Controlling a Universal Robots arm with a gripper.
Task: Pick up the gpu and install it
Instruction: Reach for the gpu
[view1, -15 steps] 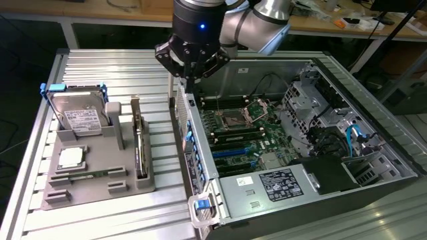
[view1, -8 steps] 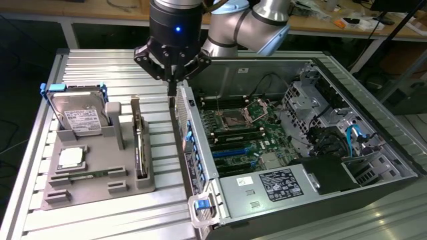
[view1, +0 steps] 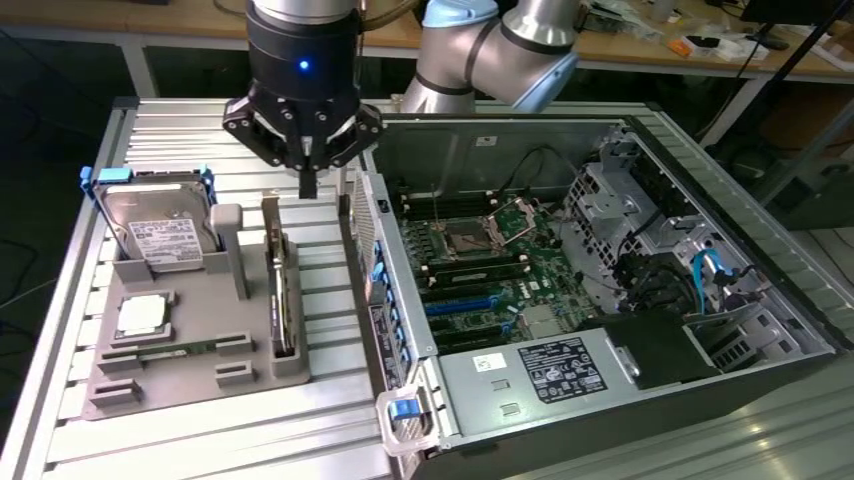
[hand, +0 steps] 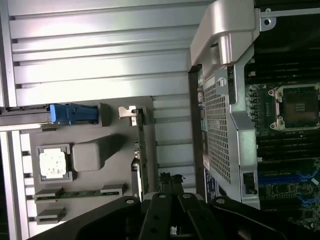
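The gpu (view1: 276, 292) is a thin dark card standing on its edge in a slot of the grey holder (view1: 200, 372), between the hard drive and the computer case. My gripper (view1: 308, 183) hangs above the card, a little toward the case, with its fingers shut and nothing between them. In the wrist view the gpu (hand: 141, 150) shows edge-on, and my gripper (hand: 170, 184) is just to the right of its lower part, over the ribbed table.
The holder also carries a silver hard drive (view1: 160, 228) in a blue frame, a square processor (view1: 140, 316) and a green memory stick (view1: 187, 350). The open computer case (view1: 400, 300) lies on the exterior view's right, its motherboard (view1: 481, 262) exposed. The ribbed metal table (view1: 187, 125) surrounds both.
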